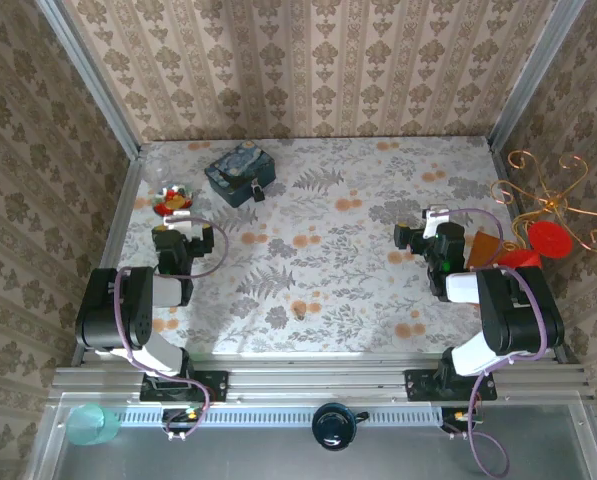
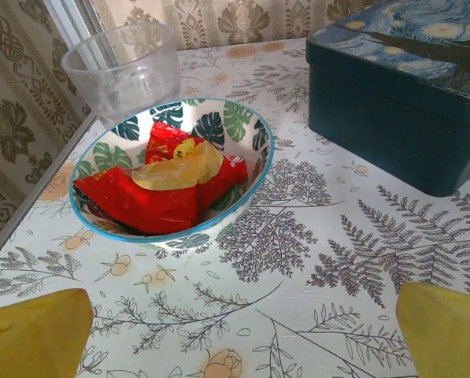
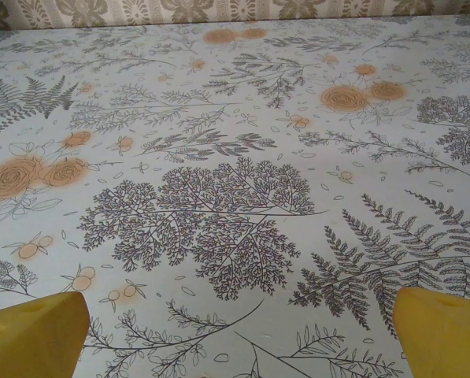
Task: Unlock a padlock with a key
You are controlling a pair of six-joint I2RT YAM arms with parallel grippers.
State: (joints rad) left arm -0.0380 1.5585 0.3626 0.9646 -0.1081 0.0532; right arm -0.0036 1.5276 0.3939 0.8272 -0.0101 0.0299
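The padlock (image 1: 257, 189), tiny and dark, rests against the front right corner of the dark-blue swirl-painted box (image 1: 240, 172) at the back left. The key (image 1: 299, 312) is a small dull speck on the tablecloth near the front middle, between the two arms. My left gripper (image 1: 178, 224) is open over the table, just in front of a bowl, its yellow fingertips (image 2: 38, 331) wide apart with nothing between them. My right gripper (image 1: 408, 238) points toward the back over bare tablecloth on the right side, also open and empty, with its fingertips (image 3: 34, 335) spread.
A leaf-patterned bowl (image 2: 258, 161) of red wrappers stands in front of the left gripper, with a clear plastic cup (image 2: 124, 67) behind it. The blue box (image 2: 400, 102) sits to the right of the bowl. A gold wire stand and a red object (image 1: 548, 238) stand at the right edge.
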